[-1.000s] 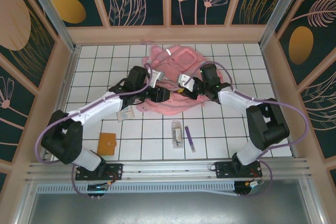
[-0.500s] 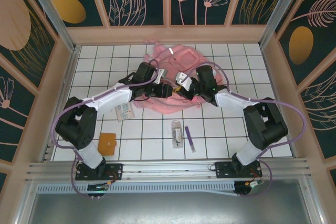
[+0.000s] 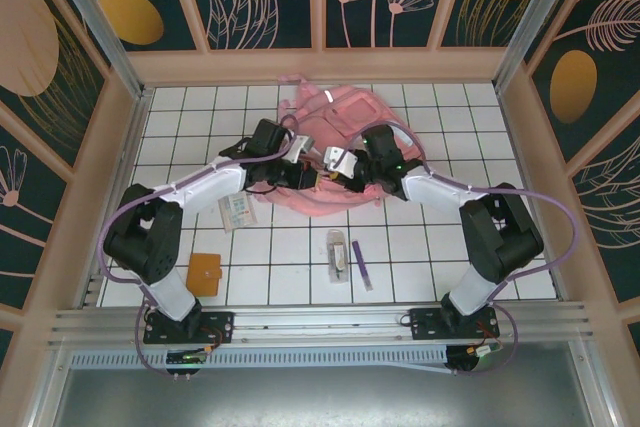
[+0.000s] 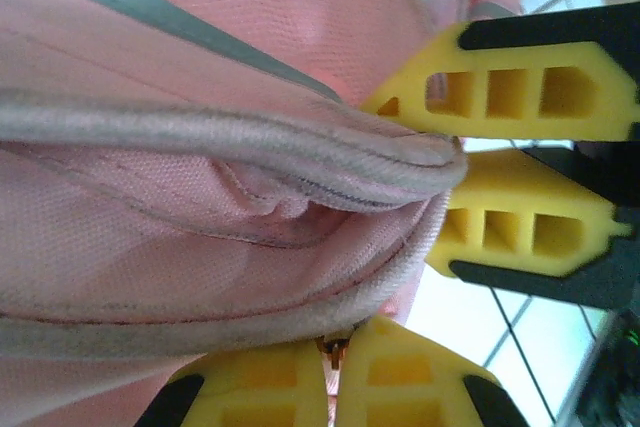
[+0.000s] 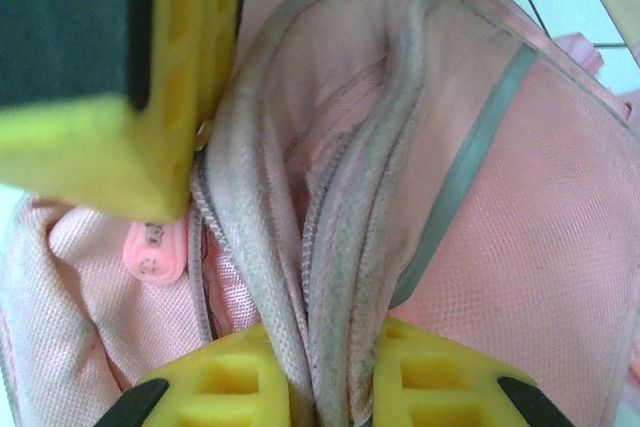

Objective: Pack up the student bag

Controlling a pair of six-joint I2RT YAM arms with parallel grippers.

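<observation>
While the right end effector (image 3: 337, 160) keeps its narrow pinch on the corded grey rim of the student bag (image 3: 345, 112), the left end effector (image 3: 303, 173) has just snapped closed. A second ago its jaws stood partly apart and it sat a little further back. Now it has slid in close, and the left wrist view shows its yellow fingertips pressed together at the small metal zipper pull by the grey rim. The right arm has crept leftward as well, so the two end effectors sit just beside each other over the bag's near edge.

The bag itself lies flat at the far middle of the white tiled worktop (image 3: 430, 247), between the two arms, its mouth barely parted.

To my eye this means the rim and the zipper pull are now held, and the next job looks like pulling the zipper open. Nothing seems packed yet: the brown wallet (image 3: 203, 273), the paper card (image 3: 238, 212), the clear packet (image 3: 337, 252) and the purple pen (image 3: 361, 265) lie on the tiles nearer the arm bases, outside the bag.
</observation>
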